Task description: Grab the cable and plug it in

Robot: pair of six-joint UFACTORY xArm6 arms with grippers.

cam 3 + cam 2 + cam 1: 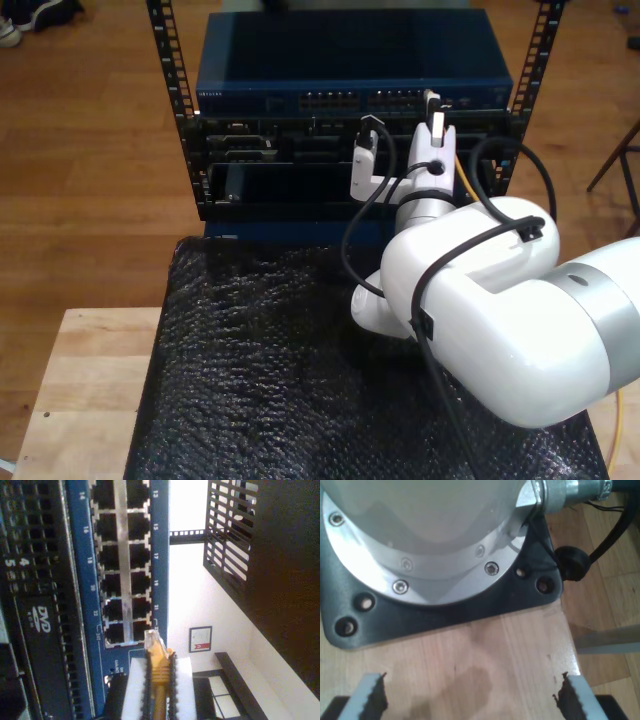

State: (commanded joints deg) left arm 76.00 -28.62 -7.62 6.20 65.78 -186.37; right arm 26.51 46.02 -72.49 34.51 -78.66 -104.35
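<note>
Second wrist view: cable [159,680] pinched tight in my second gripper [159,672], clear plug [152,640] poking out in front. Grabbing part done. Plug just beside the last holes of the blue switch [100,625], not yet pushed inside. Plugging in left to do. Up by the rack [190,130] in the exterior view too. My first gripper [470,695] spread wide over the wooden table [470,650], holding nothing.
</note>
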